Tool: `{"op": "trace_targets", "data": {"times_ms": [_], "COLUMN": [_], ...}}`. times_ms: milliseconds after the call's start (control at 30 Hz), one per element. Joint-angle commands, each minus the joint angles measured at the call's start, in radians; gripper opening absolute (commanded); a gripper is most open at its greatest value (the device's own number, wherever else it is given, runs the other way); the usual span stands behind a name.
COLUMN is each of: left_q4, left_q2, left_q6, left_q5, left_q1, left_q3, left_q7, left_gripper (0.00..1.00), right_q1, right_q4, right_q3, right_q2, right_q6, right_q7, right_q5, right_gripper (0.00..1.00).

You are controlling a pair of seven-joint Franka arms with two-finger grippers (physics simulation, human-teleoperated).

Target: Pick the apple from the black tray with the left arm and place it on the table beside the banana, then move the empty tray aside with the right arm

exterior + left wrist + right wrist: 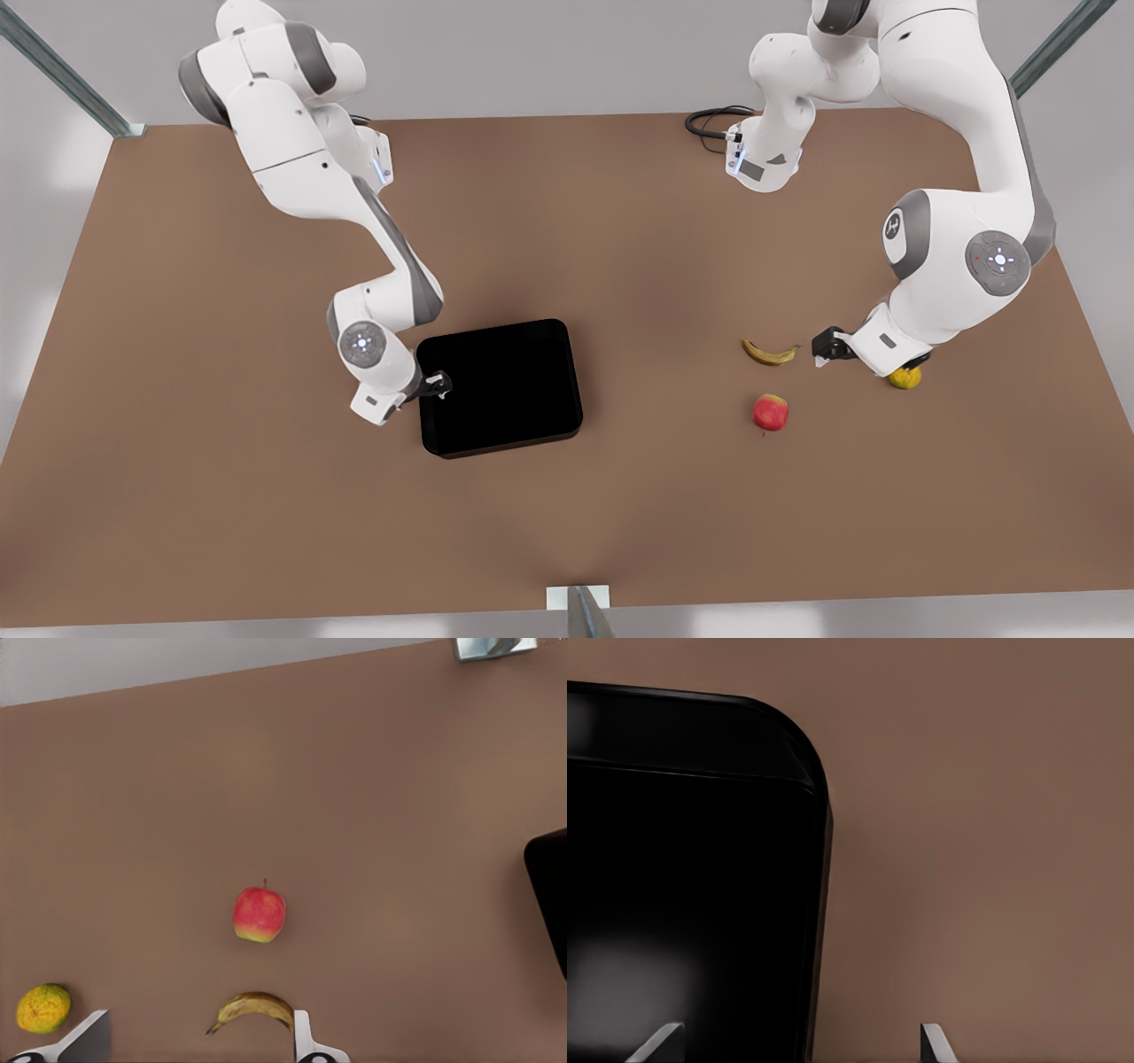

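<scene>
The apple [771, 412] already lies on the table [221, 461] near the banana [769, 354], just ahead of the spread, empty left gripper [819, 355]. The right gripper [437, 386], spread, straddles the empty tray's [500, 385] rim; next it should pinch the wall and drag.

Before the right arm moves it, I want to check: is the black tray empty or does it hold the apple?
Empty. The black tray shows a bare dark inside, and the apple lies on the table near the banana.

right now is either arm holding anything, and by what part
Nothing is held. The right gripper is open, jaws astride the tray rim; the left gripper hangs open near the banana.
</scene>
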Motion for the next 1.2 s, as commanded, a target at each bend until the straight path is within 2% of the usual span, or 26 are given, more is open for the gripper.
{"op": "trace_targets", "data": {"times_ms": [0, 100, 133, 200, 367, 467, 500, 667, 900, 1167], "left_q4": [0.0, 0.0, 0.0, 0.0, -0.002, -0.002, -0.002, -0.002, -0.002, -0.002], "left_q2": [-0.001, -0.001, -0.001, -0.001, -0.003, -0.003, -0.003, -0.003, -0.003, -0.003], "left_q6": [-0.006, -0.006, -0.006, -0.006, -0.006, -0.006, -0.006, -0.006, -0.006, -0.006], "left_q5": [0.003, 0.003, 0.003, 0.003, 0.003, 0.004, 0.004, 0.004, 0.004, 0.004], "left_q1": [0.0, 0.0, 0.0, 0.0, 0.0, 0.0, 0.0, 0.0, 0.0, 0.0], "left_q3": [0.0, 0.0, 0.0, 0.0, 0.0, 0.0, 0.0, 0.0, 0.002, 0.002], "left_q7": [-0.137, -0.135, -0.137, -0.137, -0.137, -0.137, -0.137, -0.137, -0.137, -0.137], "left_gripper": [1.0, 1.0, 1.0, 1.0, 1.0, 1.0, 1.0, 1.0, 1.0, 1.0], "right_q1": [0.0, 0.0, 0.0, 0.0, 0.0, 0.0, 0.0, 0.0, 0.0, -0.015], "right_q4": [0.002, 0.005, 0.005, 0.005, 0.006, 0.006, 0.006, 0.008, 0.014, 0.048], "right_q3": [0.002, 0.002, 0.002, 0.002, 0.0, 0.002, 0.002, 0.002, 0.004, -0.029], "right_q2": [0.013, 0.023, 0.023, 0.023, 0.017, 0.017, 0.017, 0.015, -0.011, -0.18], "right_q6": [0.025, 0.026, 0.026, 0.023, 0.012, 0.012, 0.012, 0.008, -0.034, -0.307], "right_q7": [-0.082, -0.067, -0.062, -0.05, -0.052, -0.053, -0.052, -0.052, -0.053, -0.101], "right_q5": [0.003, 0.003, 0.003, 0.003, 0.005, 0.003, 0.003, 0.003, 0.003, 0.005], "right_gripper": [0.99, 0.96, 0.93, 0.73, 0.51, 0.33, 0.31, 0.22, 0.17, 0.12]}}
